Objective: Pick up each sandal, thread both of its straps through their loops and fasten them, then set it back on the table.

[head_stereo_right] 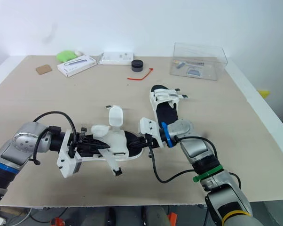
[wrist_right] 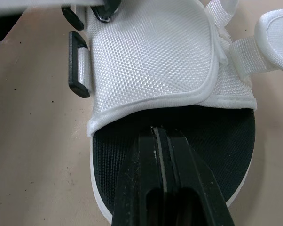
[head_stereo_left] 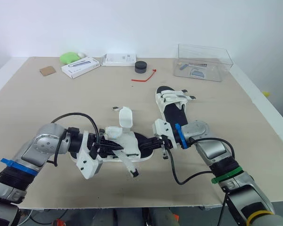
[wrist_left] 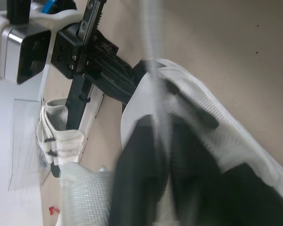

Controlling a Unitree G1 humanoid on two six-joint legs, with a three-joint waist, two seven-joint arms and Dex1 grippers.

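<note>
Beige table against a white wall; small clutter lies along the far edge from 10 to 12 o'clock, and a clear box sits at 1 o'clock.

The near sandal lies at 6 o'clock, close to the front edge, spanning the gap between both arms. The left gripper approaches from 9 o'clock and appears clamped on the white webbing at one end. The right gripper comes in from 3 o'clock with its fingers pressed together and their tips at the black footbed of the other end, apparently to steady the sandal. It is braced at the right gripper's end so the straps can be worked.

One flap stands up toward 12 o'clock and a loose strap trails toward 6 o'clock. Judged unfastened; threading not yet done.

The second sandal rests flat at 1 o'clock of the first, apart from both grippers, with its straps folded across.
</note>
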